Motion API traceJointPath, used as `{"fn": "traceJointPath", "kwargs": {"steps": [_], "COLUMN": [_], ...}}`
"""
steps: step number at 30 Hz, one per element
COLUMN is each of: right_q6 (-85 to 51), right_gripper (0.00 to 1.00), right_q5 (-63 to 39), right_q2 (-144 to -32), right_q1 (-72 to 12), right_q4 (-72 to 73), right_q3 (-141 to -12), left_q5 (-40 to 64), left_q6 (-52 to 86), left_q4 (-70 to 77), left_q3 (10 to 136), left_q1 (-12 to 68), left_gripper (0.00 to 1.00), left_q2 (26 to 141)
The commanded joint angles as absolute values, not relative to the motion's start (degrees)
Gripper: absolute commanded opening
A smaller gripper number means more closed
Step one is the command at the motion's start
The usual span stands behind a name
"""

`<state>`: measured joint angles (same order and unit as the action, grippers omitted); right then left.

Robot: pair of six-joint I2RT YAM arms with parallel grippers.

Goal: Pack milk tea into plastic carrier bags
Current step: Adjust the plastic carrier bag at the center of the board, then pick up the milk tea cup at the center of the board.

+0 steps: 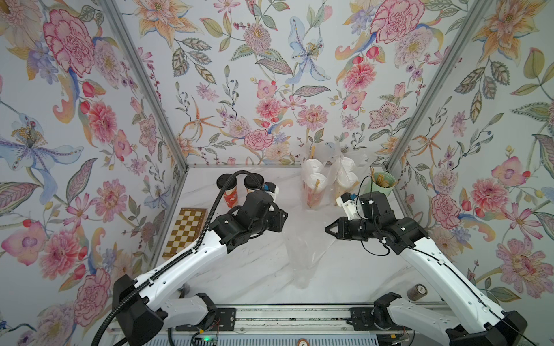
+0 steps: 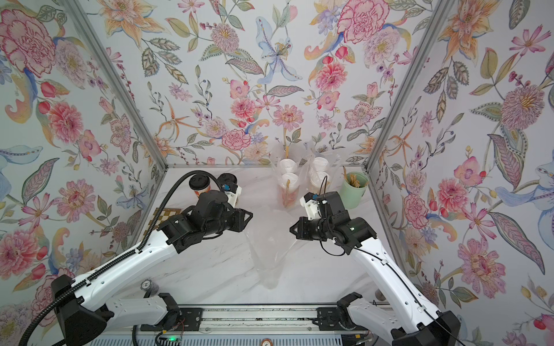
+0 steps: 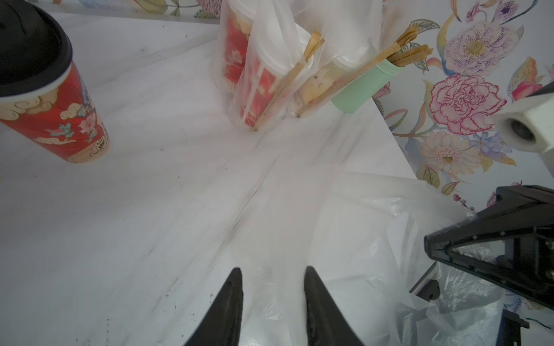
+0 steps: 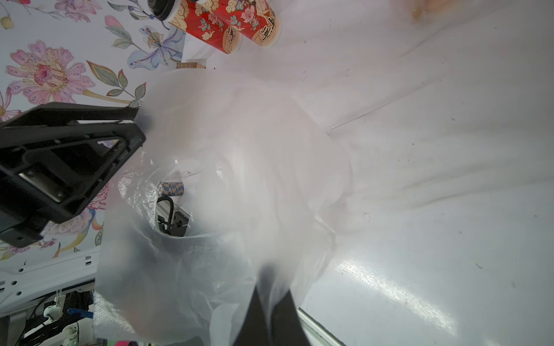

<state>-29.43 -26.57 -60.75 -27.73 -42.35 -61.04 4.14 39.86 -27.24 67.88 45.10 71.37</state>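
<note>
The right claw [image 4: 271, 287] pinches the empty bag [image 4: 239, 143] by its rim, apparently to hold its mouth open, while the left claw [image 3: 271, 271] stands spread alongside.

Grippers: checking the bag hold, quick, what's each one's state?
Left gripper: open, gripping nothing.
Right gripper: closed on the empty bag.

The tabletop [image 1: 233, 269] looks like polished white marble, smooth and glossy. The carrier bag [image 1: 301, 260] is thin, crinkly clear plastic. The cup [image 3: 60, 119] is printed paper under a matt black plastic lid [image 3: 27, 45]; the chessboard [image 1: 187, 232] looks wooden.
</note>
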Motion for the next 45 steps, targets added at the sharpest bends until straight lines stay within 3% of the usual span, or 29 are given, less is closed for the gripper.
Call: {"fn": "traceJointPath", "kwargs": {"steps": [1,16,33,45], "right_q6": [-30.16,-30.69,-31.65,-31.49], "right_gripper": [0.00,0.00,0.00,0.00], "right_q5": [-27.46,-26.80,-26.15,-26.02], "right_q2": [-60.89,-60.99,-61.41,-61.87], "right_q1": [-28.21,-29.39,-31.02,-30.98], "right_q4": [-40.61,-40.17,-38.85,-38.85], "right_q3": [-60.64,-60.73,-61.17,-61.44], "left_q5": [0.31,-15.87,-16.41,-15.64], "left_q6": [37.42,29.35,25.02,27.67], "left_q4": [-28.85,-35.56,-33.94,-33.37], "left_q3": [72.56,88.05,96.67,101.03], "left_q1": [44.82,40.88,26.72,23.48], "left_gripper": [0.39,0.52,0.75,0.85], "left_q2": [71.75,82.88,97.42,106.30]}}
